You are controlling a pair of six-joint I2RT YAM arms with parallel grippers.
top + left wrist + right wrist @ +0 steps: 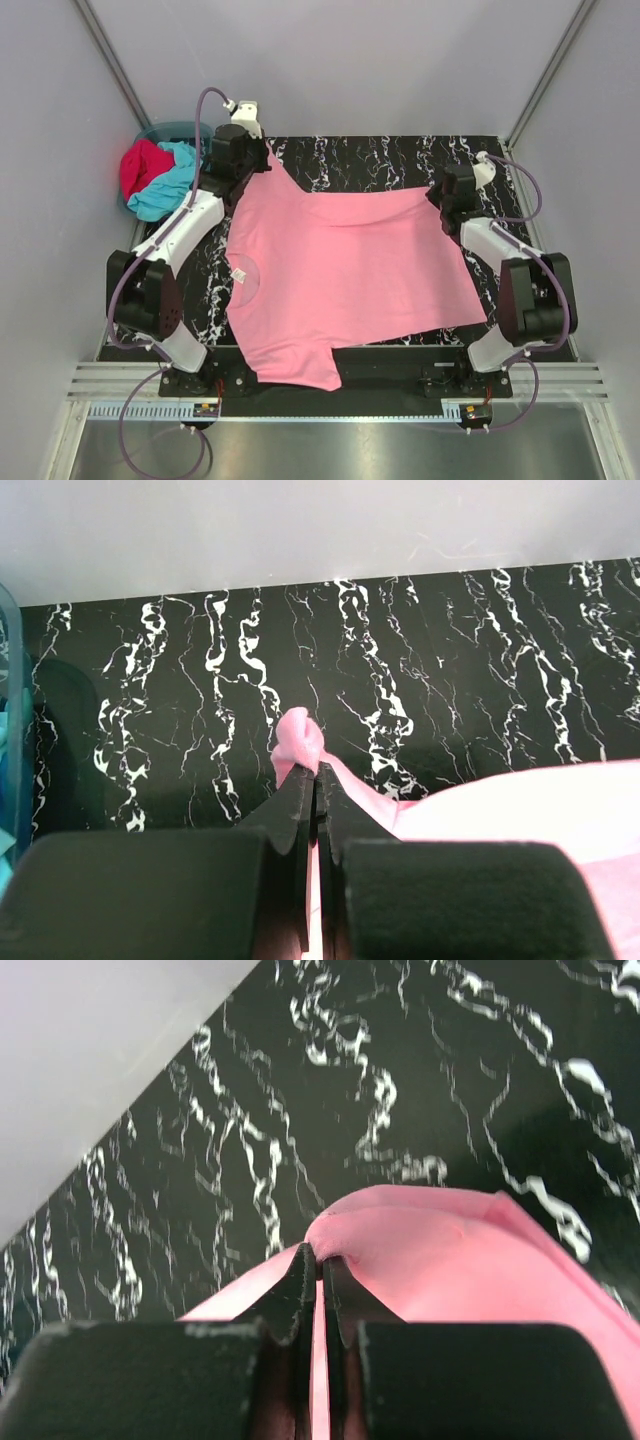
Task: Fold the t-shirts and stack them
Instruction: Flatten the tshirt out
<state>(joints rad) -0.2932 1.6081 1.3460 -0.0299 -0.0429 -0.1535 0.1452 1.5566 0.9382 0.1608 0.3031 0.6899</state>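
— Well, where's the pink t-shirt (pixel 350 270)?
— Held spread out over the middle of the marbled black table (pixel 400 155), neck label at centre left, 1 sleeve reaching the bottom edge.
— And the 2 arms?
— The left gripper (pixel 316 776) is clamped on a pink corner at upper left. The right gripper (pixel 320 1256) pinches the fabric edge at upper right.
— The others?
— The turquoise t-shirt (pixel 165 192) and crimson t-shirt (pixel 140 165) sit bunched in the teal basket (pixel 180 128), far upper left.

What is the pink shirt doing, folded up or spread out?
Spread out. The light pink cotton t-shirt is held open over the black marbled table, the left end effector and right end effector pinching its far corners.
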